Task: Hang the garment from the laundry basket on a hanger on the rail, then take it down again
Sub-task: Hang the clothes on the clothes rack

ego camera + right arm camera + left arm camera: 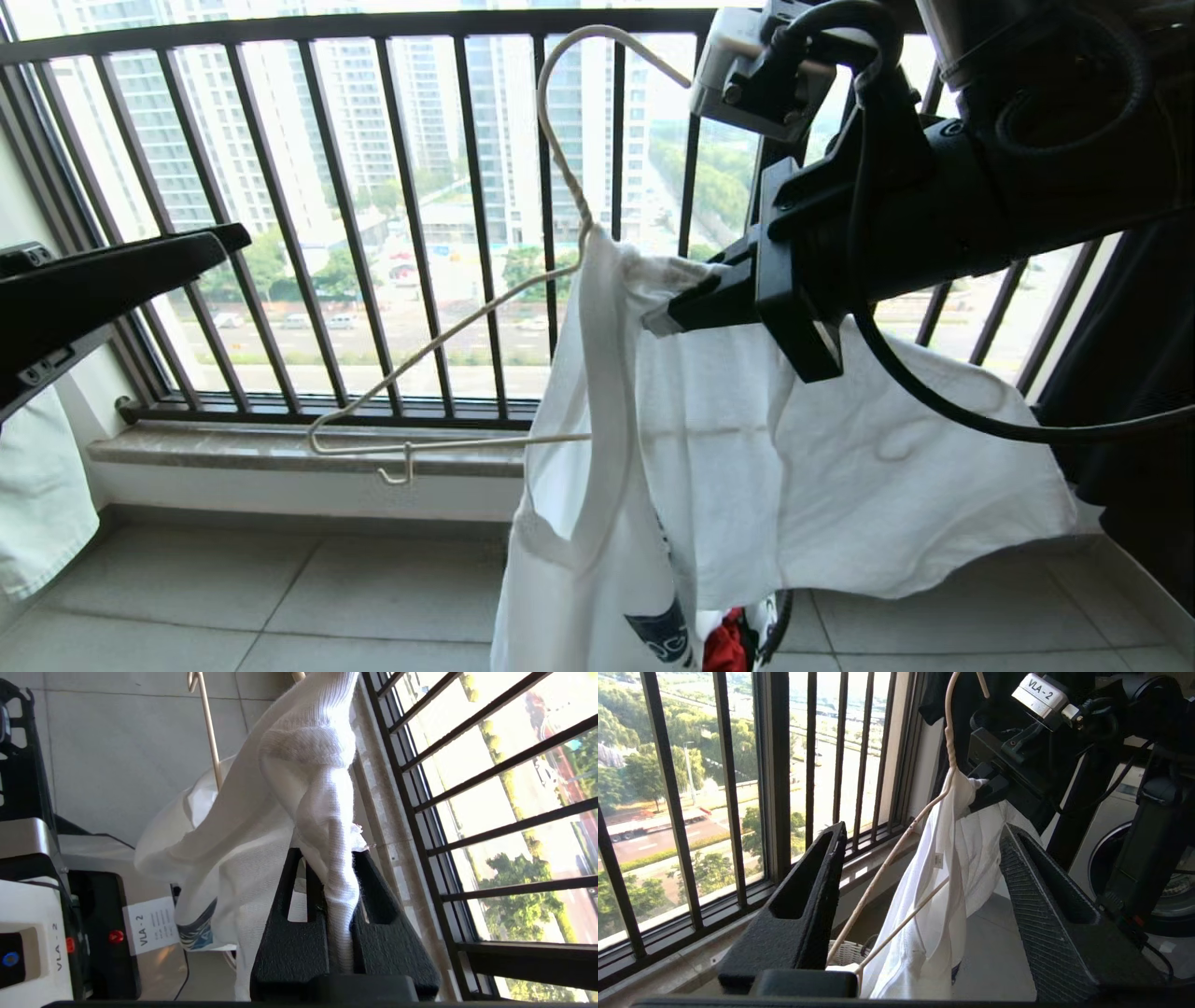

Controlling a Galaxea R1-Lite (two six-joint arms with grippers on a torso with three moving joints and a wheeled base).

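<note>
**A:** Where is the garment just now?

**B:** Up in the air, pinched at its ribbed neckband by the right gripper, which is clenched on a thick fold of the knit. The rest of the soft white cotton sags below that gripper in loose folds, and the dark blue print shows low down.

**A:** And the hanger?

**B:** It is threaded into the shirt. Its twisted neck comes out at the collar just beside the right gripper, with the long hook curving above it. One thin cream wire shoulder slants out bare toward the left gripper's side, ending in a small upturned hook. The other shoulder is buried in cloth.

**A:** What is the left gripper doing?

**B:** It stands released and empty, its ridged black pads spread wide. The bare wire arm and the hanging cloth lie ahead of it, seen between its fingers, not touching either pad.

**A:** So which way does the next move run?

**B:** In my judgement the left gripper is the nearer one to that free wire. The wire's long axis slopes down and away from the collar, so the gripper would close across it. The wire is slim and smooth and might slip.

**A:** The laundry basket?

**B:** Low beneath the hanging shirt, a woven white rim on the floor.
</note>
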